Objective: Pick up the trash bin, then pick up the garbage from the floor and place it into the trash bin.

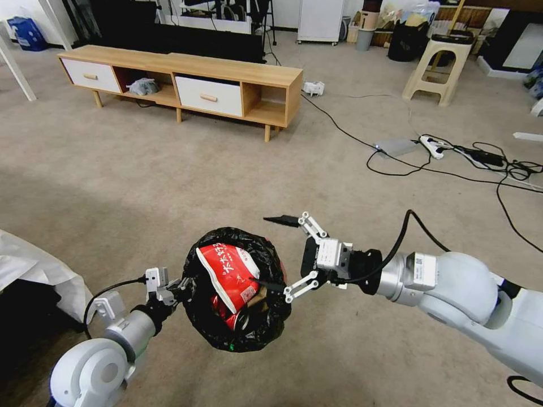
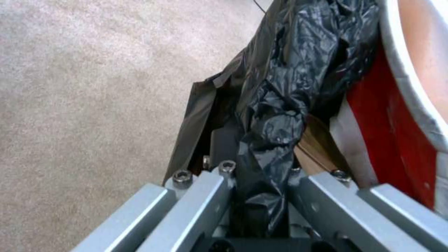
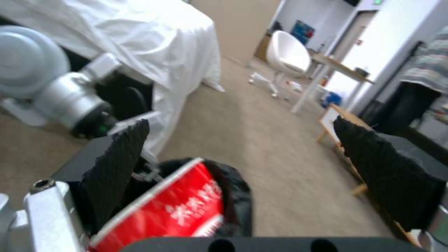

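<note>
bin (image 1: 237,333): off floor, rim clamped in left gripper (image 1: 180,287) fingers.
wrapper (image 1: 229,274): inside w/ can (step done).
right gripper (image 1: 278,252): fingers released, just beside rim.
left: no litter seen on carpet.

A low wooden TV cabinet (image 1: 186,85) with two white drawers stands on the beige carpet (image 1: 141,164). A beige plastic stool (image 1: 438,68) stands well to its right. Black cables (image 1: 452,164) and a white power strip (image 1: 432,147) lie nearby. A white sheet (image 3: 154,52) drapes to the floor.

Snack wrapper (image 1: 231,275) in trash bin (image 1: 237,333), left gripper (image 1: 180,286) left, right gripper (image 1: 270,252) right
</note>
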Motion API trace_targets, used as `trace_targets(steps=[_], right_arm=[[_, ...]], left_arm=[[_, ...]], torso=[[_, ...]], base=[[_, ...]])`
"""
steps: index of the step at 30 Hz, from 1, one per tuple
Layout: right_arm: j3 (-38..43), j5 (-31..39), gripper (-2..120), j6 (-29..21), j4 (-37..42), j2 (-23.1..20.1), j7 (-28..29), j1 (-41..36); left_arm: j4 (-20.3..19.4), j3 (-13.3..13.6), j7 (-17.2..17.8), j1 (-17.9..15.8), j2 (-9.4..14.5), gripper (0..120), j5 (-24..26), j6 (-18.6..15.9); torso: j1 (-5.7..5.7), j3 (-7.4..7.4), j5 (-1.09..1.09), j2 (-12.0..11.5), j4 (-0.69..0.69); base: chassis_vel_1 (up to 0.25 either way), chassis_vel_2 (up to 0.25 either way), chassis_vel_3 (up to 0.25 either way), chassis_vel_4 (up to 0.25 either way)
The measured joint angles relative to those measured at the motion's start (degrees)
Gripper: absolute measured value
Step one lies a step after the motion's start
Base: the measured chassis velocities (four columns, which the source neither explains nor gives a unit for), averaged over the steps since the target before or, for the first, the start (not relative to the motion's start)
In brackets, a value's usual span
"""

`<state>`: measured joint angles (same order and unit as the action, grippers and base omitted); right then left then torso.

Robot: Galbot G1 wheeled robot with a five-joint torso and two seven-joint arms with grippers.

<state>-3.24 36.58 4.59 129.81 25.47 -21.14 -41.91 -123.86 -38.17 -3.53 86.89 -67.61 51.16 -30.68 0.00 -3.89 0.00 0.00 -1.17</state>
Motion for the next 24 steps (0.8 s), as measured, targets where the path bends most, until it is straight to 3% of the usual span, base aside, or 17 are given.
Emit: trace_targets(steps=[5,9,10,12,13,15,21,24], right_arm=[[7.2,0.0,100,0.5,-0.3,-1.3,0.0,-6.4],[25.6,-0.8,100,1.3,-0.5,-3.3,0.1,-21.7],[25.6,-0.8,100,1.3,-0.5,-3.3,0.1,-21.7],[35.9,-1.9,100,1.8,-0.3,-3.1,0.1,-31.8],[35.9,-1.9,100,1.8,-0.3,-3.1,0.1,-31.8],[44.7,-3.1,100,2.1,0.1,-2.1,0.1,-39.8],[54.2,-4.8,100,2.6,0.6,1.2,0.7,-48.2],[60.5,-6.3,100,2.7,1.1,5.6,1.5,-54.6]], left_arm=[[-0.4,-0.2,0.0,0.4,0.0,1,0.0,0.1],[-1.1,-0.5,-0.1,0.7,0.1,1,-0.1,0.1],[-1.1,-0.5,-0.1,0.7,0.1,1,-0.1,0.1],[-1.3,-0.5,-0.1,0.7,0.0,1,-0.1,0.1],[-1.3,-0.5,-0.1,0.7,0.0,1,-0.1,0.1],[-1.4,-0.3,-0.1,0.8,0.0,1,-0.1,0.2],[-1.4,-0.2,-0.2,0.8,0.1,1,-0.1,0.2],[-1.4,-0.2,-0.3,0.9,0.3,1,-0.1,0.3]], torso=[[0.0,0.0,0.01,0.0,-0.03],[0.0,0.0,0.01,0.0,-0.02],[0.0,0.0,0.01,0.0,-0.02],[0.0,0.0,0.02,0.0,-0.02],[0.0,0.0,0.02,0.0,-0.02],[0.0,0.0,0.01,0.0,-0.02],[0.0,0.01,0.01,0.0,-0.01],[0.0,0.01,0.02,0.0,-0.03]], base=[[0.0,0.0,0.0,0.0],[0.0,0.0,0.0,0.0],[0.0,0.0,0.0,0.0],[0.0,0.0,0.0,0.0],[0.0,0.0,0.0,0.0],[0.0,0.0,0.0,0.0],[0.0,0.0,0.0,0.0],[0.0,0.0,0.0,0.0]])
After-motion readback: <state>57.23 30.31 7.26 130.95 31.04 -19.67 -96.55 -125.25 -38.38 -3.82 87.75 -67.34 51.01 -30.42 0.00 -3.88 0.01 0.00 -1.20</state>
